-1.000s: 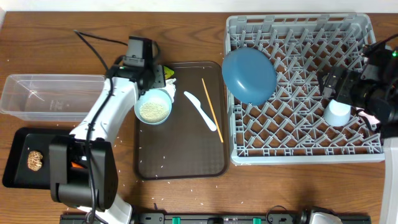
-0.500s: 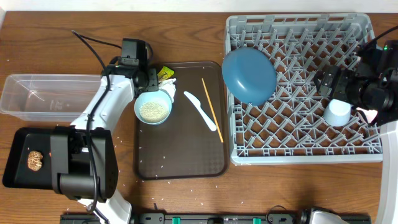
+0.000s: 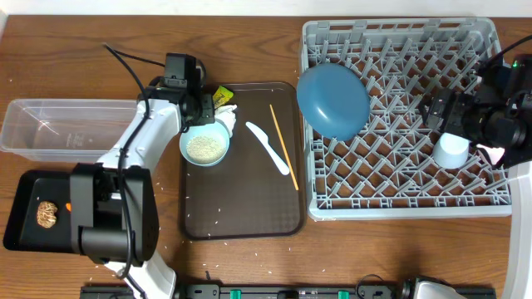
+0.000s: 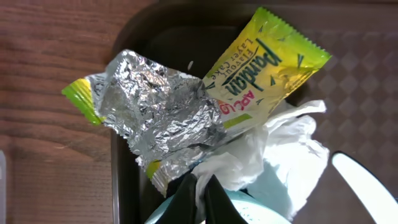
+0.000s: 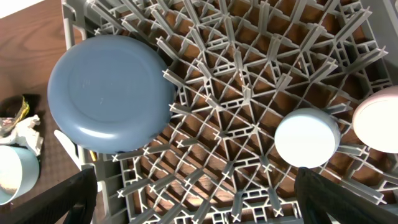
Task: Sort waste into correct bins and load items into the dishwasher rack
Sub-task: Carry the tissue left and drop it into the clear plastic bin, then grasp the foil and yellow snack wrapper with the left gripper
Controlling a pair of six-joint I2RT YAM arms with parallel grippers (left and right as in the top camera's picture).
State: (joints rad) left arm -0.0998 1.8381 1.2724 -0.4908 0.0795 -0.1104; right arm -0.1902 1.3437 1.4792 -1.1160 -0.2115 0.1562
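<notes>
At the brown serving tray's far left corner lies the waste: crumpled silver foil (image 4: 158, 115), a yellow wrapper (image 4: 267, 65) and a white tissue (image 4: 273, 155). My left gripper (image 4: 200, 182) is shut, with a fold of the tissue pinched between its tips, just above the pale blue bowl (image 3: 205, 147), which holds rice. In the overhead view the left gripper (image 3: 209, 116) sits at the bowl's far rim. A knife (image 3: 268, 148) and a chopstick (image 3: 283, 137) lie on the tray. The blue plate (image 5: 112, 93), light blue cup (image 5: 306, 138) and pink cup (image 5: 379, 121) stand in the grey rack (image 3: 399, 208). My right gripper (image 5: 199, 205) hangs open over the rack.
A clear tub (image 3: 66, 129) stands at the far left. In front of it a black tray (image 3: 21, 237) holds a brown food chunk (image 3: 46, 214). Loose rice grains dot the serving tray (image 3: 241, 208) and the table by its front edge.
My left gripper has shifted slightly toward the waste pile and shut on the tissue. The right arm drifted a little left over the rack, still open.
</notes>
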